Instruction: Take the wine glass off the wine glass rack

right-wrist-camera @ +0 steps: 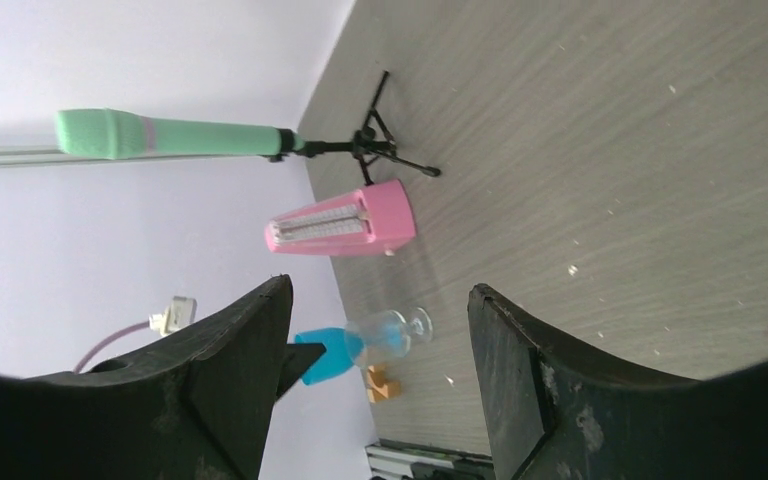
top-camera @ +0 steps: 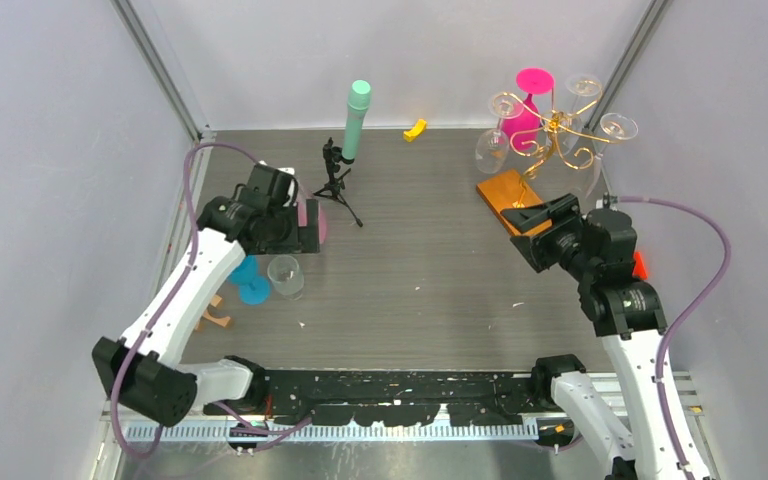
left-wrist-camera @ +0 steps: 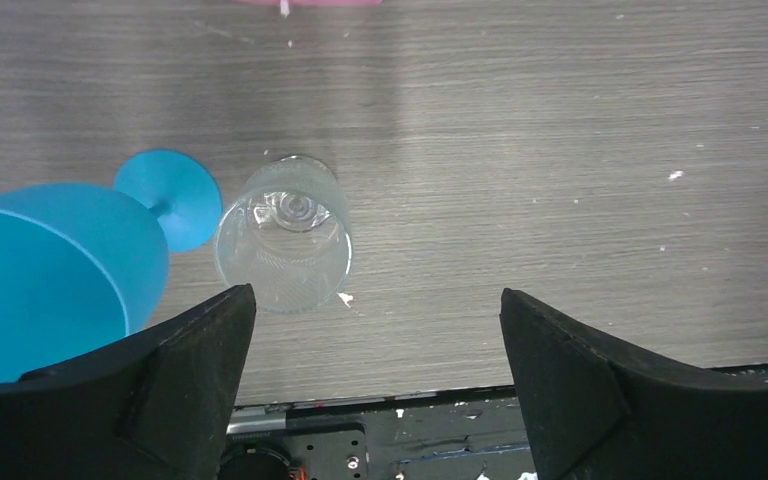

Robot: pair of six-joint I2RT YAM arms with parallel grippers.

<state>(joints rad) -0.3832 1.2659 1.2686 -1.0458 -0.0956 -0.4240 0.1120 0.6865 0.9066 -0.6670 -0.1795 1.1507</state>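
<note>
bare table (top-camera: 430, 270) middle between tripod (top-camera: 338, 190) and wine glass rack (top-camera: 552, 130)

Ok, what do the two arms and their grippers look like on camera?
Both the left arm and right arm have white link shells with black joint housings. A mauve cable loops along the left one, a second mauve cable along the right. The left gripper and right gripper are black, with broad wedge-shaped fingers.
</note>
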